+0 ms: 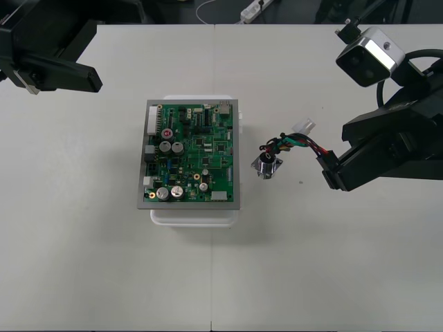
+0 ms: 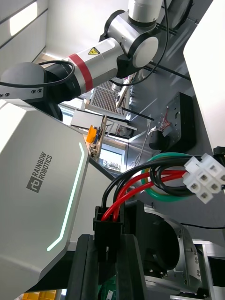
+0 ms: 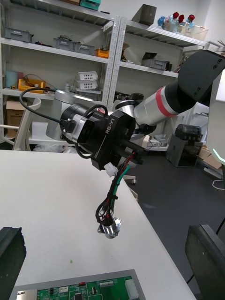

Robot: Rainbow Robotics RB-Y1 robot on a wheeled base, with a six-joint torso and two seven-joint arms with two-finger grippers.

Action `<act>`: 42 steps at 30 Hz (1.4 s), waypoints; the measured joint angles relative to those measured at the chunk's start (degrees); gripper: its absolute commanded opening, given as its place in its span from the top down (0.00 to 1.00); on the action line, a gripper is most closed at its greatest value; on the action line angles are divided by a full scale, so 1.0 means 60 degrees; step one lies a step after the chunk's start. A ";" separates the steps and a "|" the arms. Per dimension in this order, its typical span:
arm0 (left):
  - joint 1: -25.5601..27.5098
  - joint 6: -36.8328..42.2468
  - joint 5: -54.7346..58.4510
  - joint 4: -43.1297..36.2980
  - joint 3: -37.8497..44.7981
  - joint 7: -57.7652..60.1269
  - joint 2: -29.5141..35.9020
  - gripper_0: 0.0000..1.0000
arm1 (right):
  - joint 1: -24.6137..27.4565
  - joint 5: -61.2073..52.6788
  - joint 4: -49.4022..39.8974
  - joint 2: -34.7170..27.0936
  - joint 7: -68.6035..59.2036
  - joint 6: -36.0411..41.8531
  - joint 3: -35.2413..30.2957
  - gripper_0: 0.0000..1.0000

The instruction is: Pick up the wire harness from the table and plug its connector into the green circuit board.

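Currently the wire harness hangs centre-right of the frame, beside the green circuit board. Its wires look light and floppy, so I judge the stiff black plug the best hold. My right gripper is clamped on it. My left gripper waits upper left, fingers spread.

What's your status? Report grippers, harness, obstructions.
Right gripper shut on harness plug, right of green circuit board. Left gripper open, parked far left. Harness hanging above table, socket lowest, unplugged. Nothing between harness and board.
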 measured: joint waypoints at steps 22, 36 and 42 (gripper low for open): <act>0.0694 0.0000 0.0042 -0.0129 -0.0001 -0.0028 0.0283 0.00 | 0.0019 -0.0300 0.0016 0.0000 -0.0149 0.0000 0.0178 1.00; 0.0695 0.0000 0.0037 -0.0142 -0.0001 -0.0044 0.0283 0.00 | 0.0019 -0.0300 0.0038 0.0000 -0.0395 0.0000 0.0261 1.00; 0.0695 0.0000 0.0037 -0.0142 -0.0001 -0.0083 0.0283 0.00 | 0.0019 -0.0334 0.0044 -0.0015 -0.0395 0.0000 0.0511 1.00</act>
